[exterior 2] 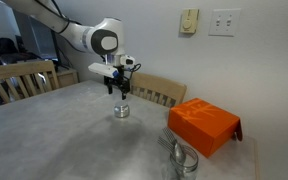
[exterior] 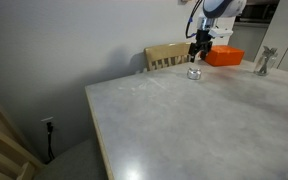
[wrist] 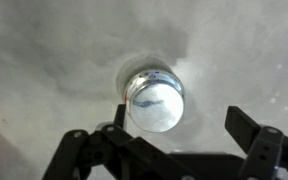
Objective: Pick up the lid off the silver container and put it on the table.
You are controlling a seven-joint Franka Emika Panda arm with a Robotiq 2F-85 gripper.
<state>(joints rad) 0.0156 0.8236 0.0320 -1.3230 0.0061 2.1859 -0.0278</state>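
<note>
The small silver container (exterior: 194, 72) stands on the marbled table (exterior: 184, 125) near its far edge; it also shows in the other exterior view (exterior 2: 121, 110). In the wrist view it is seen from above (wrist: 154, 98), and its round silvery lid (wrist: 156, 106) sits on top. My gripper (exterior 2: 121, 89) hangs just above it, apart from it in both exterior views (exterior: 196, 56). In the wrist view the jaws (wrist: 184, 125) are open and empty. The left finger is close beside the container and the right finger is well off to its right.
An orange box (exterior 2: 204, 125) lies on the table near the container, also in an exterior view (exterior: 224, 57). A clear glass jar of cutlery (exterior: 265, 62) stands beyond it (exterior 2: 181, 155). Wooden chairs (exterior 2: 159, 90) (exterior 2: 24, 78) (exterior: 4, 150) stand at the table's edges.
</note>
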